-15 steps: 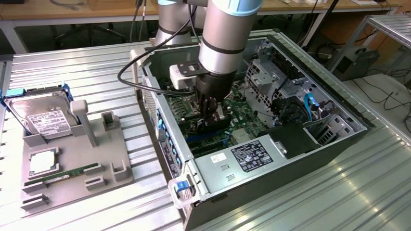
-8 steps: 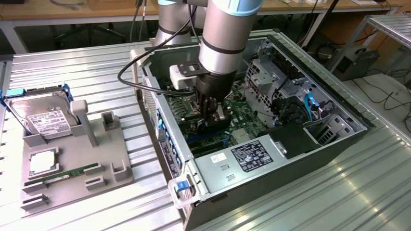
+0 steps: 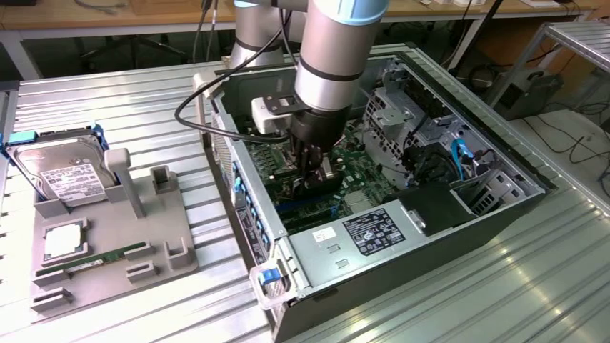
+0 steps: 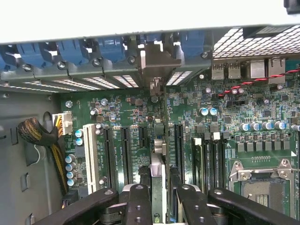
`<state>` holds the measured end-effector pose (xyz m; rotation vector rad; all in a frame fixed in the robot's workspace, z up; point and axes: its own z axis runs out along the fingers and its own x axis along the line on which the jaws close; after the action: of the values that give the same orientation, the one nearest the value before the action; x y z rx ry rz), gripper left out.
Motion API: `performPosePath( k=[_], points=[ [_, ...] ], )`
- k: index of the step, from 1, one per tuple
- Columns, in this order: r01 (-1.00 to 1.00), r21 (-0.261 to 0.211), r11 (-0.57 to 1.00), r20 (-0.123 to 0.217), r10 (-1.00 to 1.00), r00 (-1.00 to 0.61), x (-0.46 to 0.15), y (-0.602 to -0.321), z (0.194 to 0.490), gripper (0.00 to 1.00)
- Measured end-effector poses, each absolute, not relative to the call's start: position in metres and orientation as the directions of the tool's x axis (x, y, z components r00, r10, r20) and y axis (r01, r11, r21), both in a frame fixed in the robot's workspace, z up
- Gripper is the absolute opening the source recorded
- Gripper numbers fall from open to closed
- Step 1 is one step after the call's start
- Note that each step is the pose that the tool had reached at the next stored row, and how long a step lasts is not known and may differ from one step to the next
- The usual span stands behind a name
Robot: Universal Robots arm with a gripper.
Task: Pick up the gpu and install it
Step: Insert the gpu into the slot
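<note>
Your gripper [image 3: 318, 174] is down inside the open computer case [image 3: 496, 161], at about the centre of the exterior view, and it is clamped on the gpu [image 4: 158, 140]. In the wrist view you see the card edge-on, standing upright between the two black fingers [image 4: 139, 201], with its silver metal bracket [image 4: 158, 58] up against the case's rear slot openings at 12 o'clock from the fingers. The card sits over the green motherboard [image 4: 234, 108], in line with the black expansion slots [image 4: 125, 154]; you cannot tell whether it is fully seated. In the exterior view, the grey parts holder [image 3: 114, 250] lies at 9 o'clock from the case, with the silver hard drive [image 3: 62, 175] and the green memory stick [image 3: 91, 262] on it.
</note>
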<state>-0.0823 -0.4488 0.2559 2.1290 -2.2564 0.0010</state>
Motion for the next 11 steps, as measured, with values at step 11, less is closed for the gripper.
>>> performPosePath(
  k=[11],
  points=[
    [-0.998, 0.026, 0.059, 0.029, -0.998, -0.058, -0.0824, -0.4482, 0.2525, 0.26]
  ],
)
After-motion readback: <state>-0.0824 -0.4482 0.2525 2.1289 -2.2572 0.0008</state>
